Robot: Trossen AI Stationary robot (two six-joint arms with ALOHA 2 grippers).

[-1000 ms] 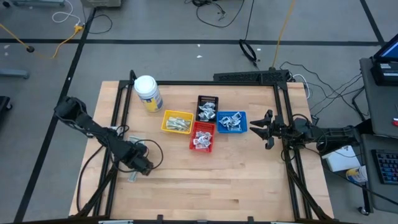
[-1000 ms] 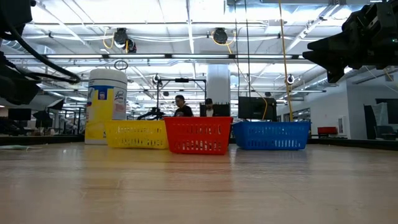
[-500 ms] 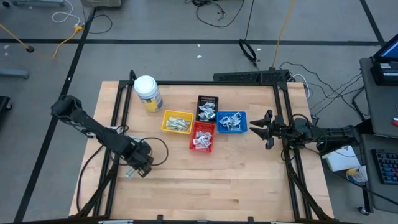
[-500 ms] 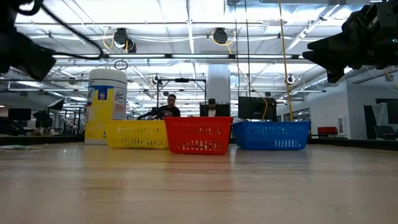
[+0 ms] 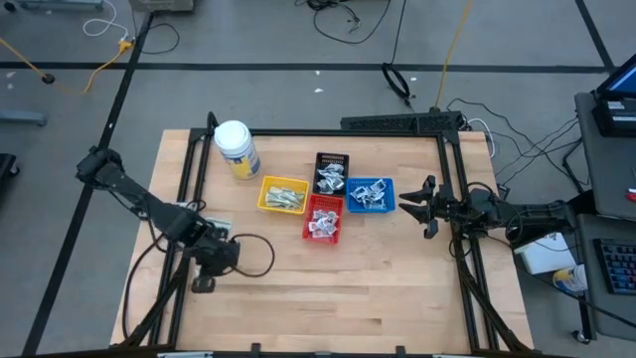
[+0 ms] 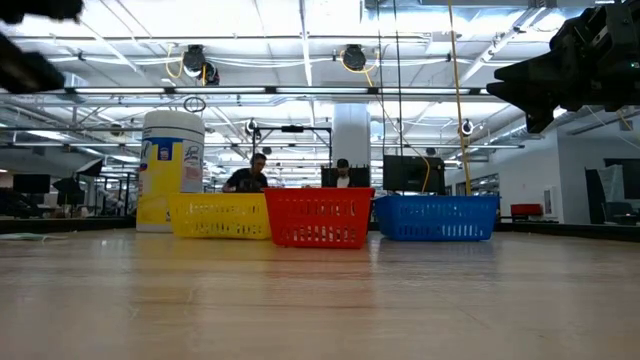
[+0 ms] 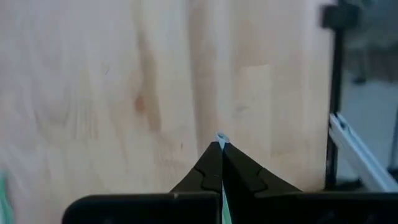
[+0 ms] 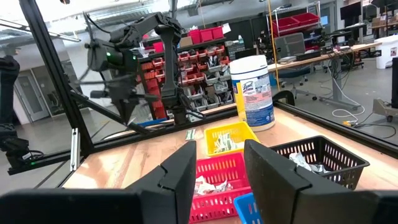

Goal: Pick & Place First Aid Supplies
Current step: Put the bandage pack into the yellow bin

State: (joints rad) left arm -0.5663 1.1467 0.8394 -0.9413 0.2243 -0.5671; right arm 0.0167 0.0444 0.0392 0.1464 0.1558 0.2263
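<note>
Left pincer clamped on a thin packet above the desk, right pincer apart beside blue tray.

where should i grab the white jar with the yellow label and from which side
Grip the white jar around its upright round body, below the cap, coming level from the left table edge: the yellow tray sits by its other side. The left end effector is nearest, but shut on a thin packet.

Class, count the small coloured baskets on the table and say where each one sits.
4. The yellow basket is nearest the white jar, the red basket is beside it, the black basket is behind the red, and the blue basket is rightmost.
</note>
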